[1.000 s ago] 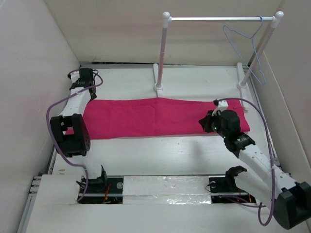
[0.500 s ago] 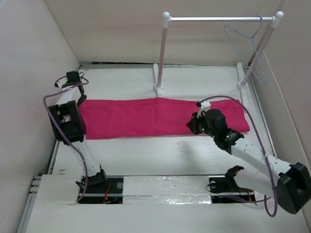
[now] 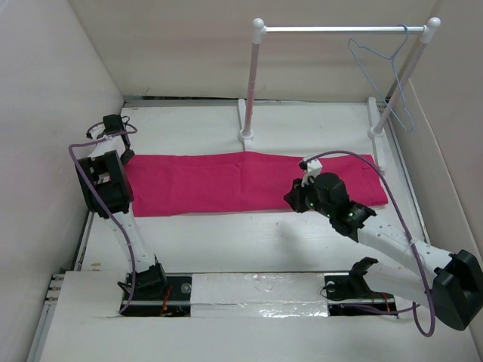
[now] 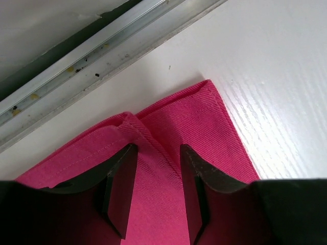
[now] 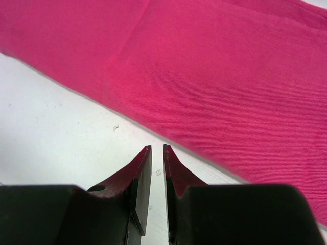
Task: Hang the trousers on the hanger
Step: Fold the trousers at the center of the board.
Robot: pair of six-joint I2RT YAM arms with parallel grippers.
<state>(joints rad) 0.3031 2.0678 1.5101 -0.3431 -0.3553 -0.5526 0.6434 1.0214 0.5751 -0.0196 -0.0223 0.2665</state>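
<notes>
The magenta-pink trousers (image 3: pixel 226 181) lie flat and stretched out across the table. The pale-blue wire hanger (image 3: pixel 393 60) hangs from the right end of the rack's bar, far from both grippers. My left gripper (image 3: pixel 124 157) is at the trousers' left end. In the left wrist view it (image 4: pixel 156 148) is open, fingers straddling a fold of the cloth (image 4: pixel 168 122) near its corner. My right gripper (image 3: pixel 290 200) is raised at the trousers' near edge, right of the middle. In the right wrist view it (image 5: pixel 157 148) is slightly open and empty over bare table, just short of the cloth (image 5: pixel 230 76).
A rack with white posts (image 3: pixel 253 83) and a silver bar (image 3: pixel 339 29) stands behind the trousers. Pale walls close in the left, back and right. A metal rail (image 4: pixel 102 56) runs along the table's edge by the left gripper.
My right gripper has moved left along the trousers' near edge. My left arm swung left to the trousers' left end, lowering toward the cloth.
</notes>
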